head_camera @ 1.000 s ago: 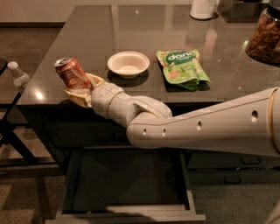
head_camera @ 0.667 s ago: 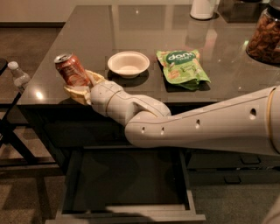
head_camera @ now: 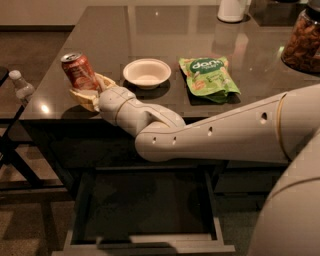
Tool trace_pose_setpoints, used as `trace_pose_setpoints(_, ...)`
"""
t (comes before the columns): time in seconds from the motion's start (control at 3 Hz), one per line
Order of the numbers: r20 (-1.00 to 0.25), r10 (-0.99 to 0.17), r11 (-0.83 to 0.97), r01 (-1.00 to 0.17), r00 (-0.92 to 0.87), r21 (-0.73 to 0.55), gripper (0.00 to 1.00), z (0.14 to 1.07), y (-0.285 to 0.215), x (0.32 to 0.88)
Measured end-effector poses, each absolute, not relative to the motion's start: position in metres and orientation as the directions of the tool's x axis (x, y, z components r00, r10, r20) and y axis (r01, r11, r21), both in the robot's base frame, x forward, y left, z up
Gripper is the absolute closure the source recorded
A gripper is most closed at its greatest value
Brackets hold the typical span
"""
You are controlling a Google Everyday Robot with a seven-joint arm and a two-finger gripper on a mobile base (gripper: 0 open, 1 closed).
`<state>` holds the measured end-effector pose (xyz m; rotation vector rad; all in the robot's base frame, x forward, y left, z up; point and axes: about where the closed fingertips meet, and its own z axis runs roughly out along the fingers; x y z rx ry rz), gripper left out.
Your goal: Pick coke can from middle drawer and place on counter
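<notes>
The coke can [head_camera: 79,71], red with a silver top, leans tilted over the counter's [head_camera: 150,40] front left part. My gripper [head_camera: 89,92] is shut on the coke can's lower half, its fingers [head_camera: 82,96] wrapped around it from the right. My white arm reaches in from the right across the counter's front edge. The middle drawer [head_camera: 145,240] stands pulled open below the arm, its dark inside showing nothing in it.
A white bowl [head_camera: 147,73] sits just right of the can. A green snack bag [head_camera: 208,77] lies further right. A jar of nuts [head_camera: 303,42] and a white container [head_camera: 233,10] stand at the back right. A clear plastic bottle [head_camera: 22,87] stands off the counter's left side.
The gripper with the can has shifted slightly left; the can stays tilted in the fingers.
</notes>
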<state>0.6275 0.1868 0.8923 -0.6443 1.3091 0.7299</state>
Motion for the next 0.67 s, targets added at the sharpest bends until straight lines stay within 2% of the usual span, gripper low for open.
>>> trace_pose_setpoints(0.67,-0.979,0.161,0.644,-0.765,0.122,0.011,1.00,0.8871,0.1873,0.6300)
